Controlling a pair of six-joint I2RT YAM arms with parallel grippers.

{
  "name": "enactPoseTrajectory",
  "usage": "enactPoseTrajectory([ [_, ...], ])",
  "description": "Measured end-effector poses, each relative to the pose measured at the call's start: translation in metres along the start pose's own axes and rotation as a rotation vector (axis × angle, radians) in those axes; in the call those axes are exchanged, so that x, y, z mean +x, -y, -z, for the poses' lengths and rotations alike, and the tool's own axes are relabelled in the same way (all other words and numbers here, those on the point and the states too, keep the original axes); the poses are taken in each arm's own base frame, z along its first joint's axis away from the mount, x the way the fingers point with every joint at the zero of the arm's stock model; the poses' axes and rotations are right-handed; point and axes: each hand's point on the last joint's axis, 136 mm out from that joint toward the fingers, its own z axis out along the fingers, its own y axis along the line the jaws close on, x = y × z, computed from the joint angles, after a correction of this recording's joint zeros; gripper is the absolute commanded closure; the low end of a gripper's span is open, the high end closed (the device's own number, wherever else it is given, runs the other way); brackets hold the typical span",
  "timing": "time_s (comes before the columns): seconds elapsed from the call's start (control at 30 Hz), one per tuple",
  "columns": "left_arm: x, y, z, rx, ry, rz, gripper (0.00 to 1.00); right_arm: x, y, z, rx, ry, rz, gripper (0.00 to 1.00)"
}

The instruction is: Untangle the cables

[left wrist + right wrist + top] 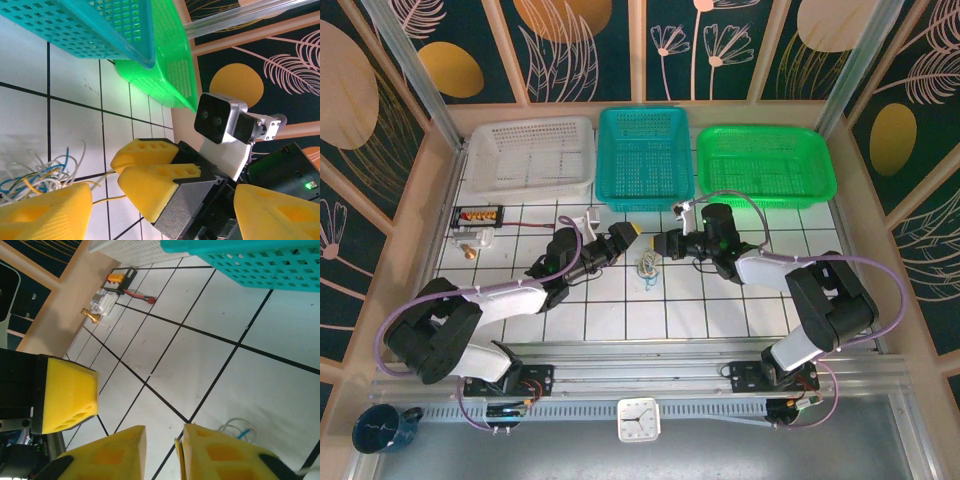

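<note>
The cables (648, 268) lie as a small knot of whitish and blue wires on the white tiles, just near of both grippers. In the left wrist view the cables (35, 172) sit by my left gripper's lower pad (45, 215). My left gripper (157, 200) stands wide open, its jaws just short of the right gripper's fingers (150, 170). In the top view the left gripper (628, 238) faces the right gripper (667, 243) tip to tip. The right gripper (164, 440) is slightly open; a thin yellow wire (178, 460) lies against its right pad and trails toward the cables (237, 430).
A white basket (530, 155), a teal basket (642, 155) and a green basket (765, 165) line the far edge. A red wire with a connector board (480, 215) and a brass fitting (470, 252) lie at the left. Bare tiles stretch toward the near rail.
</note>
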Motion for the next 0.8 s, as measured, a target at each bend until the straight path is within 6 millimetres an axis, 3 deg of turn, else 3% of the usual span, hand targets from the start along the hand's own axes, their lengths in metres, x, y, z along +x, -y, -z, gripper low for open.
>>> enactPoseTrajectory([
  [0.17, 0.002, -0.007, -0.003, -0.019, -0.007, 0.006, 0.24, 0.004, 0.007, 0.001, 0.032, -0.005, -0.013, 0.70],
  [0.4, 0.006, -0.014, -0.006, -0.032, -0.029, 0.011, 0.23, 0.004, 0.009, 0.012, 0.079, 0.020, -0.019, 0.53],
  [0.57, 0.003, -0.002, -0.011, -0.015, -0.039, -0.024, 0.27, -0.008, 0.016, 0.040, 0.157, 0.103, -0.036, 0.43],
  [0.7, -0.002, 0.010, -0.018, -0.030, -0.051, -0.104, 0.29, -0.025, 0.030, 0.064, 0.254, 0.185, -0.074, 0.42],
  [0.8, -0.002, 0.017, -0.023, -0.051, -0.065, -0.163, 0.30, -0.025, 0.046, 0.076, 0.327, 0.197, -0.124, 0.43],
])
